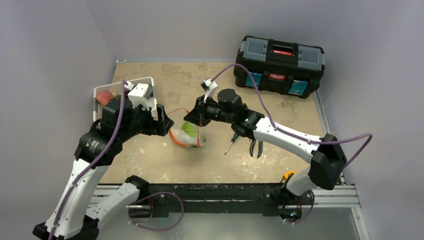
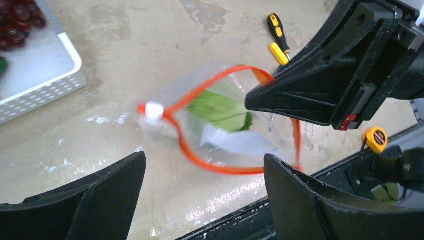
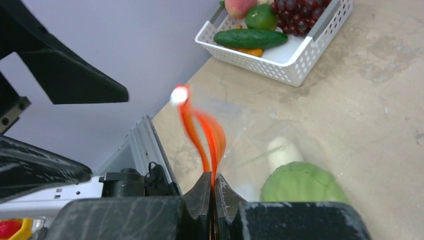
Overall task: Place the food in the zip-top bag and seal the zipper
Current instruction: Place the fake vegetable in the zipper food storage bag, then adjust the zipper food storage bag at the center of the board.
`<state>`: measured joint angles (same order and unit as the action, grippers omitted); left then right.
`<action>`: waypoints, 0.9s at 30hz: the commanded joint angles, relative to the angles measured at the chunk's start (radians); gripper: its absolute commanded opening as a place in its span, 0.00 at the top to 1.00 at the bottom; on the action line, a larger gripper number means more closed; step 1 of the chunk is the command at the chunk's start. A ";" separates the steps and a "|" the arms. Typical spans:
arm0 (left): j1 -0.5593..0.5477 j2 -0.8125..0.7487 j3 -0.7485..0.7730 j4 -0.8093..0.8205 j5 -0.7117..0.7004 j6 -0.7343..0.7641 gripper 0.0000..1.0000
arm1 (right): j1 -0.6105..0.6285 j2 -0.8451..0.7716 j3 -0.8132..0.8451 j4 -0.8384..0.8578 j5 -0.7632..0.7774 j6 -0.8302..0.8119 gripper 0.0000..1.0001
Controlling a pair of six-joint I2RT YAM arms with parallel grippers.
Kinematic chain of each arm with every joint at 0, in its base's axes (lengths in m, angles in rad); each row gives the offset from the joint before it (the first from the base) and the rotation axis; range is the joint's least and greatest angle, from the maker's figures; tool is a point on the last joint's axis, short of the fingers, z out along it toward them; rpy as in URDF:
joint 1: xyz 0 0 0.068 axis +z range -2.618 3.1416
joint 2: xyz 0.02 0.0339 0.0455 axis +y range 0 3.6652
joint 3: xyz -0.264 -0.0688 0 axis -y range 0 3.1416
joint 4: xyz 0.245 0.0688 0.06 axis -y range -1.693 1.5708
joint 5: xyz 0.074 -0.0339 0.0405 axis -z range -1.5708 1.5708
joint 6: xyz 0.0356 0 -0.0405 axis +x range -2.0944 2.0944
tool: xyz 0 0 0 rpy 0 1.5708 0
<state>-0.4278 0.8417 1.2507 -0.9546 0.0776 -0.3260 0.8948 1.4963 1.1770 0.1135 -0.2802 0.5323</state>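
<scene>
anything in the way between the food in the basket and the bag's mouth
The left gripper is: it hovers between the basket and the bag. The right gripper pinches the zipper, holding the mouth open; the cabbage already sits inside.

The zip-top bag [image 1: 186,136] lies at the middle of the table [image 1: 200,90], with the cabbage [image 1: 189,130] inside it. The basket [image 3: 295,62] stands at the far left and holds the cucumber [image 3: 249,38], the grape bunch [image 3: 300,11] and the peach [image 3: 240,6]. Right of the bag lies the screwdriver [image 1: 230,143], then the pliers [image 1: 256,148]. The toolbox [image 1: 279,65] is at the far right. The left gripper [image 1: 166,124] is just left of the bag. The right gripper [image 3: 212,180], at the bag's far right, pinches the zipper [image 2: 215,81].
</scene>
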 commanded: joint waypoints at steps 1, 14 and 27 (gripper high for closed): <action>0.005 -0.052 -0.051 0.038 -0.168 -0.088 0.15 | -0.014 -0.063 0.010 0.006 0.019 -0.028 1.00; 0.033 -0.064 -0.429 0.312 0.189 -0.482 0.33 | -0.033 -0.095 -0.007 0.010 0.042 -0.040 1.00; 0.036 -0.014 -0.421 0.489 0.315 -0.535 0.91 | -0.033 -0.139 -0.034 -0.038 0.142 -0.077 1.00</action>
<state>-0.3985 0.8436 0.7673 -0.5320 0.3317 -0.8536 0.8673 1.4242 1.1412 0.0631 -0.2234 0.4984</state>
